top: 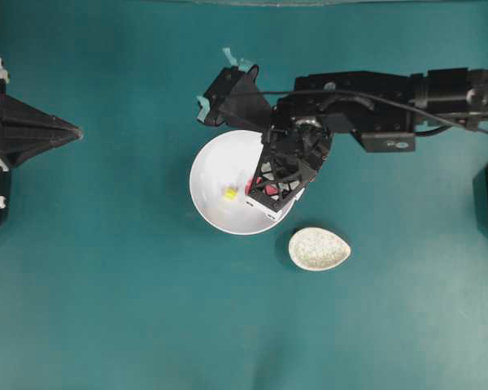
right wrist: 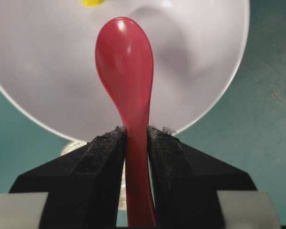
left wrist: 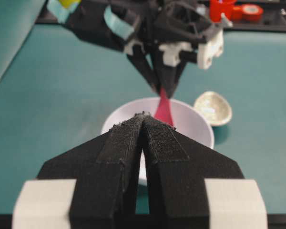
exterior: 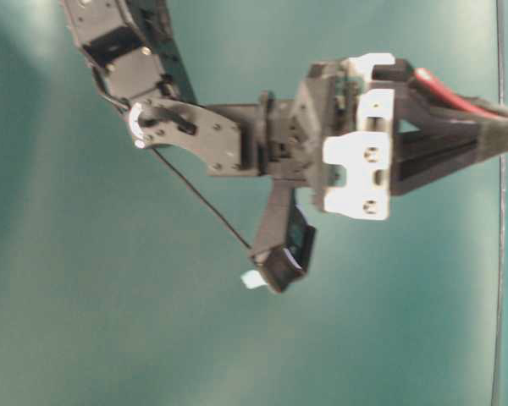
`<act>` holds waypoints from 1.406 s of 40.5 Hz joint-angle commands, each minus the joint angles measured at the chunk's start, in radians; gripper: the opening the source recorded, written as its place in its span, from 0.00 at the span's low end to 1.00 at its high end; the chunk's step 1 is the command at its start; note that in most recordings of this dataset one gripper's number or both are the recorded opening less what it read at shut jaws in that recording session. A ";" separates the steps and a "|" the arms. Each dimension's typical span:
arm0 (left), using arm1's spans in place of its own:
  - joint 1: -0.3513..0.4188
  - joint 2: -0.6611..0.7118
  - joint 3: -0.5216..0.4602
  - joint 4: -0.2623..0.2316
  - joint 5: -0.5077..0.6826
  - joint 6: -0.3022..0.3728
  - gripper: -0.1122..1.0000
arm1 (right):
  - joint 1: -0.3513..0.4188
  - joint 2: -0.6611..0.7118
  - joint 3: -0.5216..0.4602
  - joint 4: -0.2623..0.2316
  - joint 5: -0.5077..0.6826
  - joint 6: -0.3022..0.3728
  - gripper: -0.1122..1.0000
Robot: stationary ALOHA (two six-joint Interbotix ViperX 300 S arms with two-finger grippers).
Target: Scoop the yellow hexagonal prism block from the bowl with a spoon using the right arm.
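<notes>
The white bowl (top: pixel 202 166) stands mid-table with the yellow hexagonal prism block (top: pixel 229 193) lying inside it. My right gripper (right wrist: pixel 137 131) hangs over the bowl's right half, shut on the handle of the pink-red spoon (right wrist: pixel 126 62). The scoop points into the bowl (right wrist: pixel 47 71), and the block (right wrist: pixel 92 2) shows just beyond the scoop's tip, slightly left. From overhead only bits of the spoon (top: pixel 268 188) show under the right gripper (top: pixel 256 188). My left gripper (top: pixel 73 130) rests at the far left, shut and holding nothing, its tips (left wrist: pixel 144 115) aimed at the bowl (left wrist: pixel 195 125).
A small speckled egg-shaped spoon rest (top: pixel 319 248) lies on the teal table just right of and below the bowl. The right arm (top: pixel 366 101) stretches in from the right edge. Red items (left wrist: pixel 222 8) sit beyond the table's far edge in the left wrist view.
</notes>
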 commanded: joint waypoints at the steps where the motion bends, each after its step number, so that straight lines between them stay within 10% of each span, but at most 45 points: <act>1: 0.003 0.003 -0.029 0.003 -0.009 0.002 0.09 | 0.002 -0.009 -0.021 0.005 -0.002 0.000 0.31; 57: 0.003 0.000 -0.035 0.003 -0.009 0.002 0.09 | 0.002 -0.083 -0.028 -0.061 -0.178 -0.002 0.17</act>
